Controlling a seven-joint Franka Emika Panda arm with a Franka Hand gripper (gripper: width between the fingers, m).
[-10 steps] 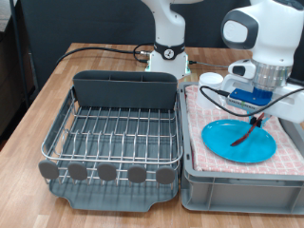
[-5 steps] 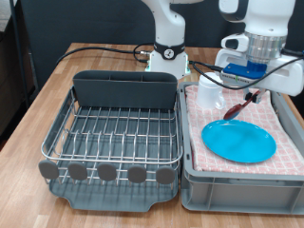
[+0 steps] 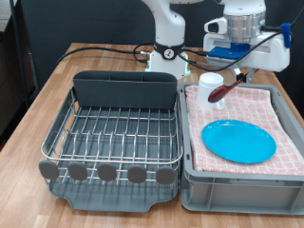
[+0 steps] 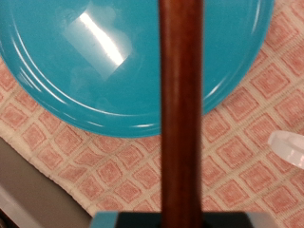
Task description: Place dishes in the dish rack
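My gripper (image 3: 241, 71) is shut on the dark reddish-brown wooden spoon (image 3: 222, 87) and holds it in the air above the far part of the bin. The spoon's bowl hangs down toward the exterior view's left, in front of the white mug (image 3: 209, 82). The light-blue plate (image 3: 238, 141) lies flat on the pink checked cloth in the bin. The dish rack (image 3: 114, 133) stands at the exterior view's left, its wire grid bare, with its grey caddy (image 3: 126, 90) at the far side. In the wrist view the spoon handle (image 4: 179, 104) runs across the plate (image 4: 114, 57).
The grey bin (image 3: 237, 185) lined with pink checked cloth (image 3: 275, 109) stands right beside the rack on the wooden table (image 3: 38, 104). The robot base (image 3: 169, 52) and black cables lie behind the rack. Round grey tabs (image 3: 107, 173) line the rack's near edge.
The gripper has risen from just above the plate, lifting the spoon, and moved toward the far side and the exterior view's left, near the mug. The plate now lies uncovered.
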